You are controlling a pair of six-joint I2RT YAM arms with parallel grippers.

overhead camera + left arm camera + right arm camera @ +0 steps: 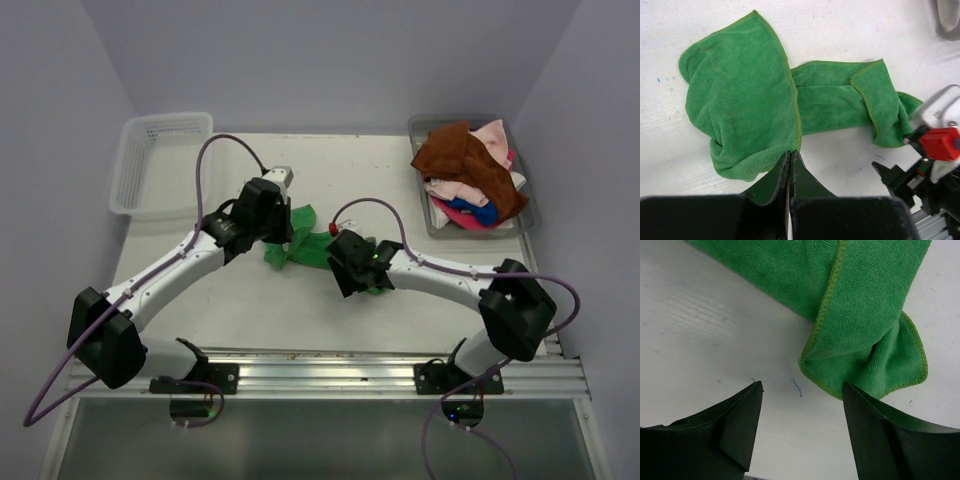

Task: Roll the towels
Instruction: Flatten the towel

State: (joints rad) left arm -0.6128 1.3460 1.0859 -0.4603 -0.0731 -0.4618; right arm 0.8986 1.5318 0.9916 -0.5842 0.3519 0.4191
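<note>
Surface: white table [260, 310], green towel [740, 105] bunched.
Left gripper [791, 155]: pinching the towel's hem.
Right gripper [802, 386]: spread beside the towel's twisted corner.
Risk: your thin hem pinch could slip when you pull.

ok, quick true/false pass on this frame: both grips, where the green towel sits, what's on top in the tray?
1. The left fingers are shut on the green towel at its hem. True.
2. The right fingers are clamped on the green towel. False: they stand open over the table, beside a corner of the towel.
3. A brown towel lies on top in the tray. True.
4. The green towel lies in the tray. False: it lies on the table.
5. The green towel is rolled up tight. False: it lies loosely folded and bunched.
</note>
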